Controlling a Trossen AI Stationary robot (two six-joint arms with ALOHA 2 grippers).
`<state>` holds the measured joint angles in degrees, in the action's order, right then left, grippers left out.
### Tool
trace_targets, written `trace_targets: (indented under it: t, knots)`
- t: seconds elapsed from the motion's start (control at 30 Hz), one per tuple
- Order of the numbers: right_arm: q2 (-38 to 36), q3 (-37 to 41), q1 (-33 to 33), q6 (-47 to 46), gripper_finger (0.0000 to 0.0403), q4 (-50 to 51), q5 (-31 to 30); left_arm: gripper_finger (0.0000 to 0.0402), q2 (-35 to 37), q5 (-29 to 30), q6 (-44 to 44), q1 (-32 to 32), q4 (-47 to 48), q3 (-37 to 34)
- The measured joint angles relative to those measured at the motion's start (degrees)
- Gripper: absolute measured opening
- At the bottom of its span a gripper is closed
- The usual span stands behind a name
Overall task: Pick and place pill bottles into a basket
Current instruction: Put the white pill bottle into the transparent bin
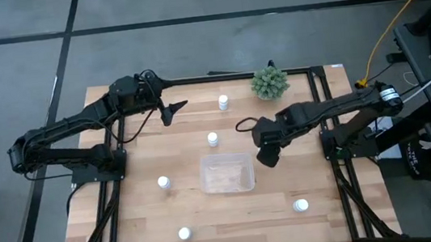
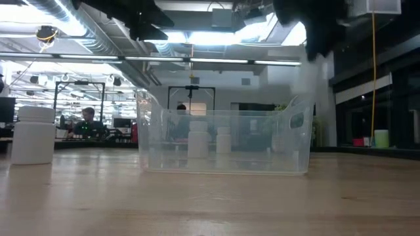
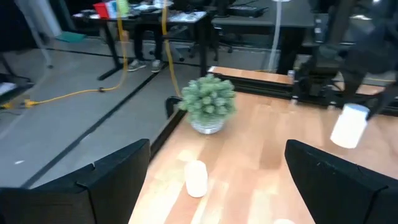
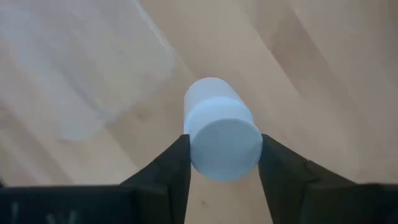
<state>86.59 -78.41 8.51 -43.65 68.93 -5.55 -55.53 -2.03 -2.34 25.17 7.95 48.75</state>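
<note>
Right tool [image 1: 268, 157]: closed on a pill bottle [image 4: 221, 134]; in the right wrist view the white cylinder is pinched between the two dark fingers [image 4: 168, 171], which are parted only as far as the bottle is wide, with bare wood seen below it.
Right tool position: held just beside the right edge of the basket [image 1: 227, 173], above the worktop [image 1: 292, 218]; it is judged that the bottle is being carried over for release inside.
Basket: set near the middle of the worktop, clear-walled; in the high view no bottle is made out inside it, and the two white shapes seen through its walls in the low view are judged to stand behind it.
Left tool [image 1: 175, 109]: held at the far left part of the worktop with its fingers spread wide and nothing between them; it is judged to be waiting.
Loose bottles: five are left standing apart on the wood, one at the far edge [image 1: 223, 101] beside the green plant [image 1: 270, 83], one just beyond the basket [image 1: 213, 138], one to its left [image 1: 163, 182], one at the near left [image 1: 184, 234], one at the near right [image 1: 300, 205].
Spacing: the bottles are scattered well apart, so each is judged reachable without its neighbours being knocked.
</note>
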Motion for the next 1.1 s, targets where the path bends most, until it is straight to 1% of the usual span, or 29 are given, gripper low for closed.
trace_targets:
  t: [0.13, 0.23, 0.43, 0.57, 0.73, 0.9, 1.1]
  knots:
    - [0.48, -6.16, -0.04, 2.28, 0.0149, 0.25, -0.47, 0.037, -0.8, -0.3, 0.14, 0.0, 0.03, -0.02]
    - [2.46, -9.73, -0.04, 3.7, 0.0149, 0.94, -0.47, 0.037, -1.26, -0.08, 0.12, 0.0, -0.01, -0.02]
    - [10.23, -16.27, 0.88, 5.32, 0.0149, 2.8, 0.36, 0.037, -2.07, 0.13, -0.89, 0.0, 0.86, -0.04]
    - [15.69, -20.32, 2.52, 6.33, 0.0149, 5.03, 0.71, 0.037, -2.18, 1.81, -3.35, 0.0, 2.83, -0.04]
    - [21.05, -22.06, 3.79, 5.65, 0.0149, 4.5, 0.79, 0.037, -2.07, 4.13, -6.23, 0.0, 4.06, -0.04]
    - [25.01, -22.02, 4.79, 4.3, 0.0149, 3.12, 2.78, 0.037, -2.07, 4.01, -7.64, 0.0, 4.32, -0.04]
    - [27.55, -21.99, 5.25, 3.36, 0.0152, 0.89, 2.98, 0.0369, -2.07, 3.98, -7.68, 0.0, 4.32, -0.04]
